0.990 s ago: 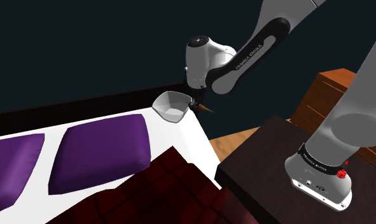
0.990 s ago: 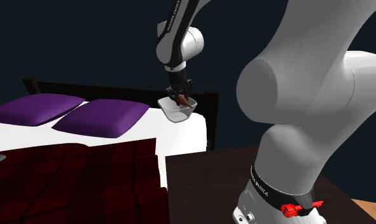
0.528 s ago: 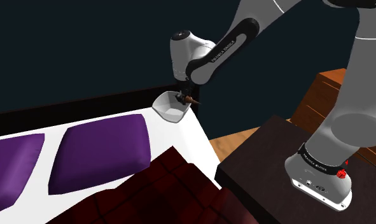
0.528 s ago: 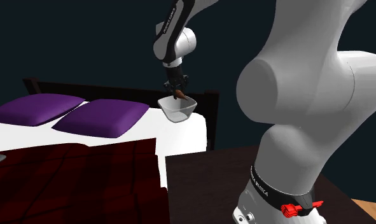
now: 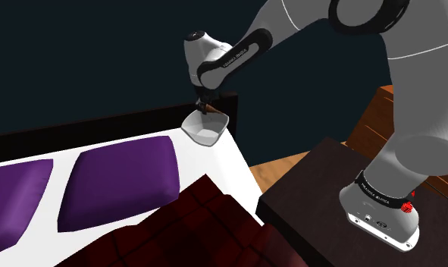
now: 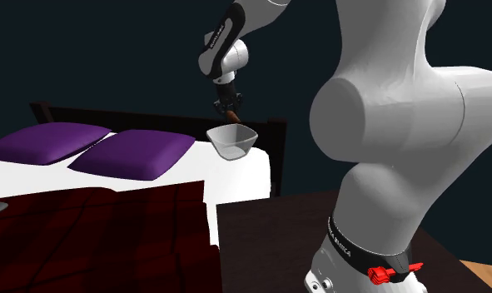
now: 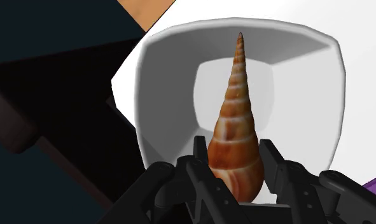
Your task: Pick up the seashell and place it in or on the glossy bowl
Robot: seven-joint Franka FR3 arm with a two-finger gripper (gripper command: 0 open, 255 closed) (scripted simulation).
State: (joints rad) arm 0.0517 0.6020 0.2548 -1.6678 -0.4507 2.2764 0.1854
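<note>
Seashell, a brown spiralled cone, is pinched at its wide end by the claw. Its tip is aimed down into the bowl, held so, it is judged, that a release drops it inside.

Nearest in the shoulder view, the arm's dark stand is set right of the bed. A dark red blanket is spread over the near part, and two purple pillows are laid farther back. The white bowl is parked on the bed's far right corner, just before the headboard, judged within easy reach. The shell is carried above it, apart from the rim.

Position over the hollow is read from the wrist view, where the tip reaches past the bowl's floor, over the far wall. The height gap between shell and rim is read from the second exterior view, not from the wrist. Lowering slightly or letting go is judged the step in hand.
</note>
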